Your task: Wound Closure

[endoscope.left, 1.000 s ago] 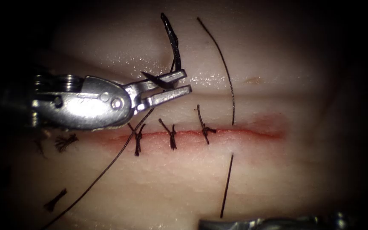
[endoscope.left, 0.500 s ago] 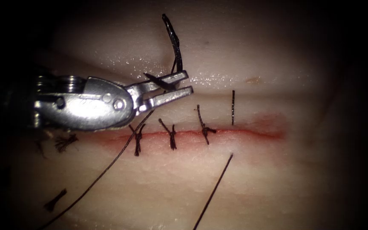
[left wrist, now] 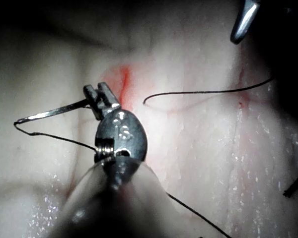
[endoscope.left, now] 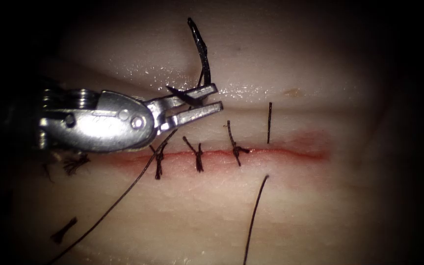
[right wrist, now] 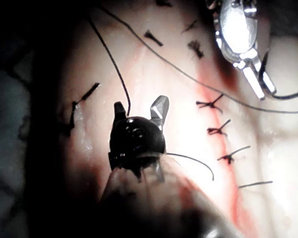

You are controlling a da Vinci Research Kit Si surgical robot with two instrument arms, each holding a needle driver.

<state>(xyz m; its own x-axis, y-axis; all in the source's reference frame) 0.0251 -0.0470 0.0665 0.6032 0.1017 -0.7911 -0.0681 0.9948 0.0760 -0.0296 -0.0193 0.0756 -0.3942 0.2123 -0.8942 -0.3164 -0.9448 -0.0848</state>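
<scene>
The cut (endoscope.left: 280,153) runs across the tissue (endoscope.left: 320,73), with three knotted stitches (endoscope.left: 198,154) along its left half. My left tool (endoscope.left: 218,96) is shut on the curved needle (endoscope.left: 202,49) near one end. The needle stands free above the tissue, with its threaded end uppermost. In the left wrist view the same jaws (left wrist: 97,88) grip the needle (left wrist: 49,114). A short thread stub (endoscope.left: 269,122) sticks out on the far side of the cut, right of the stitches. The strand (endoscope.left: 253,221) leaves the near side. My right tool (right wrist: 140,102) stands open with that thread (right wrist: 111,59) running between its jaws.
The needle's thread (endoscope.left: 123,196) trails down to the lower left, across the leftmost stitch. Cut ends of thread (endoscope.left: 74,164) lie on the tissue at the left. Red fluid stains the cut's right end. One jaw of the right tool (left wrist: 243,22) hangs over the tissue.
The long tail on the far side was drawn through the tissue down to a short stub. The right tool left the lower edge and its jaws opened. The near strand swung and went slack.
</scene>
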